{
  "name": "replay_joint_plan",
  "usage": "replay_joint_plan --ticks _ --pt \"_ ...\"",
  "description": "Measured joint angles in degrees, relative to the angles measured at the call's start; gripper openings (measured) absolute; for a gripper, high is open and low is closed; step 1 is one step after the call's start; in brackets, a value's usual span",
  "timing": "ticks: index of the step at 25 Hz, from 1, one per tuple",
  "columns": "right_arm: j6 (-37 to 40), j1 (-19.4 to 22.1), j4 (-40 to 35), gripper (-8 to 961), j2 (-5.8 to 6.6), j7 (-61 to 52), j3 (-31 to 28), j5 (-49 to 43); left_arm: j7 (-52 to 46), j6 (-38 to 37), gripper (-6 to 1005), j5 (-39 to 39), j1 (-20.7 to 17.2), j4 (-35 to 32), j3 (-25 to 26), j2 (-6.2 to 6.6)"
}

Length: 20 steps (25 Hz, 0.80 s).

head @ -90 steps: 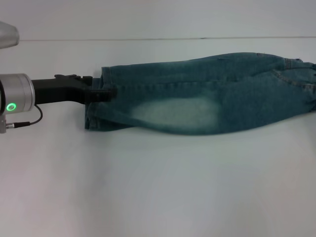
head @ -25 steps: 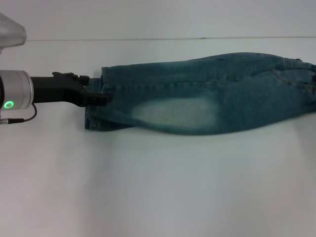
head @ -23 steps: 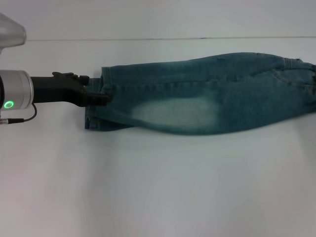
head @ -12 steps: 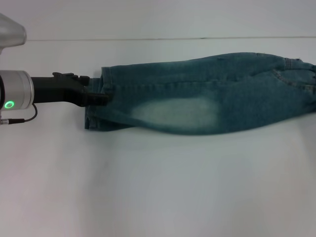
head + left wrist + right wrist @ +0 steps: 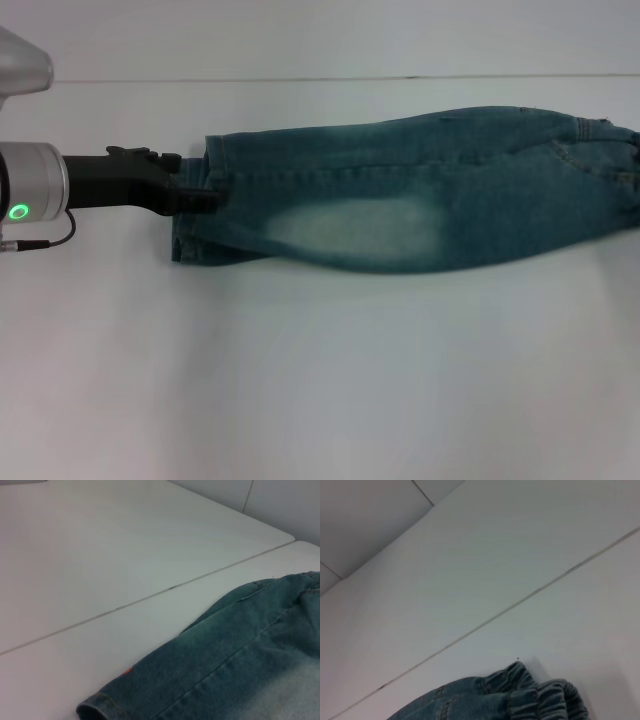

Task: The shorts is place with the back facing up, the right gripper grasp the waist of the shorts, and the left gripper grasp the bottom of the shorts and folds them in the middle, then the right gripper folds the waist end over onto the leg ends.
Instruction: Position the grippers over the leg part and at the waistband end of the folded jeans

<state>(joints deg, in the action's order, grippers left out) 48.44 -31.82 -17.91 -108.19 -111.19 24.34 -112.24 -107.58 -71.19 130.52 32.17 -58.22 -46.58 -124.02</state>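
White table under bright, even light. Left gripper at the near-left edge of the shorts, black fingers seemingly clamped on the leg ends, though contact is hard to confirm. Shorts lying flat, folded lengthwise, stretched across to the right. Gathered elastic waist at the far right. Right gripper out of sight.

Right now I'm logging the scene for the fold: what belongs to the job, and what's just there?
Job:
- shorts, folded lengthwise
- leg ends
- elastic waist
- left gripper, at the leg ends

Just there:
- white table
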Motion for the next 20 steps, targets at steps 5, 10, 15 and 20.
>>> replay_joint_plan --ticks 5,10,15,20 --pt "-0.35 0.00 0.10 956 0.00 -0.01 0.00 0.00 0.00 0.13 918 0.00 0.00 -0.06 0.00 0.00" --pt "-0.62 0.05 0.18 955 -0.02 -0.03 0.00 0.00 0.00 0.03 918 0.03 0.00 -0.18 0.00 0.00" --pt "-0.64 -0.02 0.24 955 -0.22 0.01 0.00 0.01 0.00 0.14 919 0.06 -0.04 -0.22 0.00 0.00" --pt "-0.60 -0.46 0.25 955 -0.52 0.23 0.00 0.01 0.00 0.04 918 0.09 -0.08 -0.22 0.00 0.00"
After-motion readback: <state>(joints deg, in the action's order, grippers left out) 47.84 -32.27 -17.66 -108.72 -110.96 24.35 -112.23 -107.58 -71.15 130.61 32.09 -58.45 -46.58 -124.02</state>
